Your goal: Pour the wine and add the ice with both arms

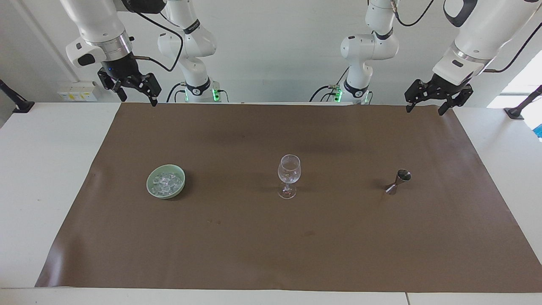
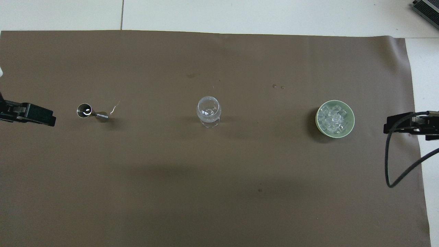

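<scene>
Facing view. Top left: right gripper (image 1: 138,93), spread, empty, above the mat (image 1: 271,254) edge. Top right: left gripper (image 1: 425,108), likewise spread. Mid-frame row: bowl (image 1: 151,188) holding ice (image 1: 167,182), upright glass (image 1: 289,173), jigger (image 1: 398,181).

two glossy white jointed arms (image 1: 482,34) with silver wrist rings, trailing black cables, green-lit bases and black end effectors

a brown mat (image 1: 271,254) covers the white table (image 1: 42,169).
</scene>
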